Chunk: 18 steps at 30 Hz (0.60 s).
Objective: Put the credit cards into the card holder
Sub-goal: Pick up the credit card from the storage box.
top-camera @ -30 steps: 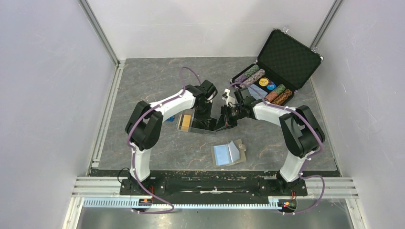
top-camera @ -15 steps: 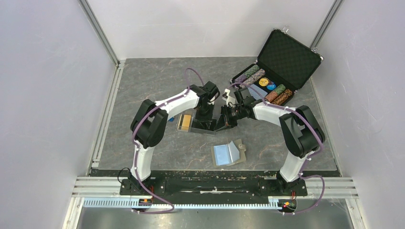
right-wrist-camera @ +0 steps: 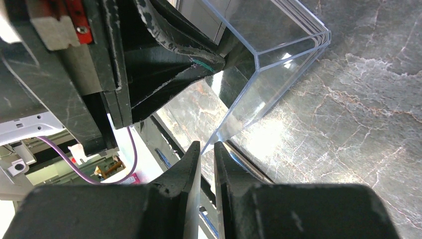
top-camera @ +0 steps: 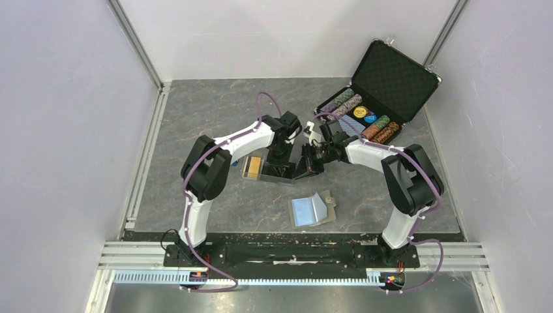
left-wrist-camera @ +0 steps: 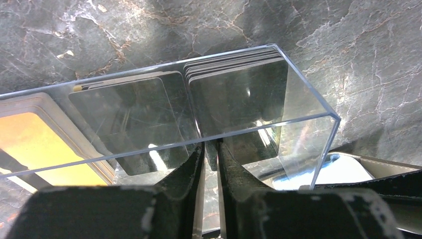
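So the left gripper (left-wrist-camera: 209, 149) is squeezed narrow against the clear plastic rectangular tray (left-wrist-camera: 303, 139), can't tell if it's holding anything. The right gripper (right-wrist-camera: 206, 149) pinches the tray's corner. Thin black and orange-tan credit cards (left-wrist-camera: 234, 94) sit inside the tray, and the open grey-taupe card holder (top-camera: 313, 208) lies nearby.

Overhead view looks down; close wrist views share clear tray (left-wrist-camera: 303, 114).
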Available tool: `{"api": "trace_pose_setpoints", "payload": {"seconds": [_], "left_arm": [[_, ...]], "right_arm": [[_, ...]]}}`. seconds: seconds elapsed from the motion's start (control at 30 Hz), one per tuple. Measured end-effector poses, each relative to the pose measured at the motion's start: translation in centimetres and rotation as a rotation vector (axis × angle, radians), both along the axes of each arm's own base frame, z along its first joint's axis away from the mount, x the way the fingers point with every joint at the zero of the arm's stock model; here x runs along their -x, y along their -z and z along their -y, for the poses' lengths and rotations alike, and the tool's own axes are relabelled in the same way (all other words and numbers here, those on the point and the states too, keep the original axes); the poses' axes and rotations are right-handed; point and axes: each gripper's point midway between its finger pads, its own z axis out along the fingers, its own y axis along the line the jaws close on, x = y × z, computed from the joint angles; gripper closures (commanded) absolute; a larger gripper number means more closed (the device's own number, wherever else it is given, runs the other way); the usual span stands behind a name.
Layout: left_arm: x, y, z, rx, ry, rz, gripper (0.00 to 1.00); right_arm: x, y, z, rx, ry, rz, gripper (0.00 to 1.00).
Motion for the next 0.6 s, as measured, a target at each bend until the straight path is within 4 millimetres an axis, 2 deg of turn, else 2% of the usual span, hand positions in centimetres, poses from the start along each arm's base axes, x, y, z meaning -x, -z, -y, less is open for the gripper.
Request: {"api": "trace_pose_setpoints", "payload": {"seconds": [0.3,0.6], "left_arm": [[-0.1,-0.2,-0.2,-0.004,-0.002,0.005,0.93],[0.0,-2.5,0.5,0.07,-0.001,0.025,0.94]], "right_arm": [[0.0,0.0,0.0,0.0,0.0,0.0,0.85],[0.0,0.0,0.1,0.001,0.001,-0.003,0.85]]}}
